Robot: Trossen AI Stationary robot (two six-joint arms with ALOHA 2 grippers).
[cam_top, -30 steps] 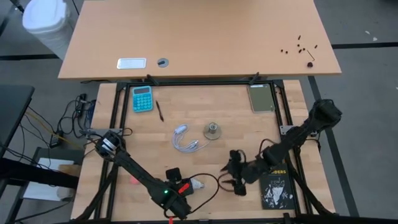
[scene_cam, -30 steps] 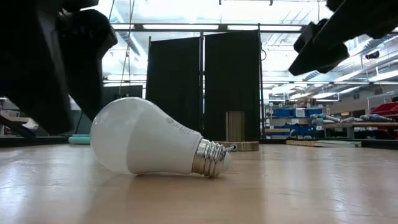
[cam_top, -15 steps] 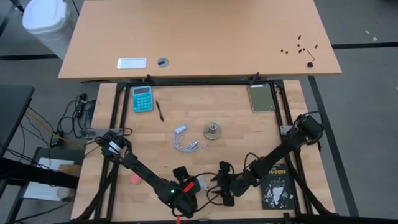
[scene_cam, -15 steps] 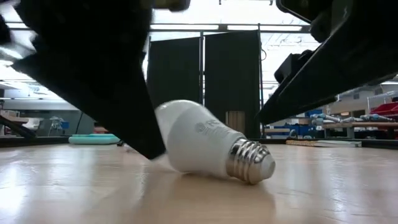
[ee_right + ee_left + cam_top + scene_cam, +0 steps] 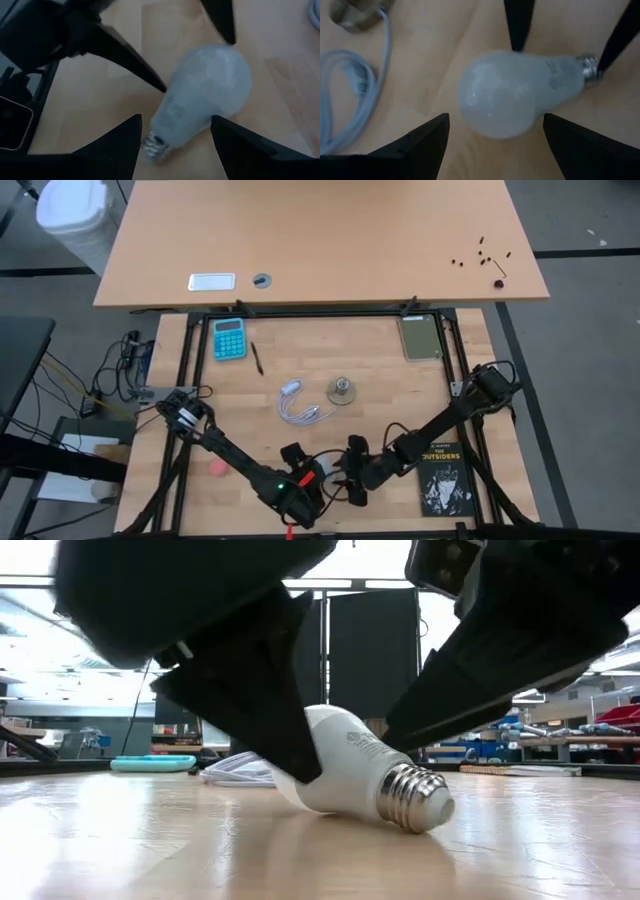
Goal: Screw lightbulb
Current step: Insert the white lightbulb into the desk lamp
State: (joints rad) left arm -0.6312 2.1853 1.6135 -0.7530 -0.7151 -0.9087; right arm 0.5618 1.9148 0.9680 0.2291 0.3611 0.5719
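Frosted white, the lightbulb (image 5: pixel 345 770) lies on its side on the wooden bench (image 5: pixel 390 390), its grey screw base pointing away from the left gripper (image 5: pixel 495 145) and toward the right gripper (image 5: pixel 175 137). Both grippers crowd the bulb at the bench's near edge, well apart from the socket disc (image 5: pixel 342 390) and its white cord (image 5: pixel 300 408), which sit farther back. Left fingers (image 5: pixel 427 142) stand spread wide on either side of the glass, not yet touching it. Right fingers (image 5: pixel 125 140) are parted too, straddling the screw-base end without gripping anything.

Judging from this, the main risk is the bulb rolling: it rests free on a smooth surface, and a finger landing off-centre could nudge it aside or spin it out from between the fingers. With both arms so close, they could also knock each other, and closing too hard on the glass might crack it
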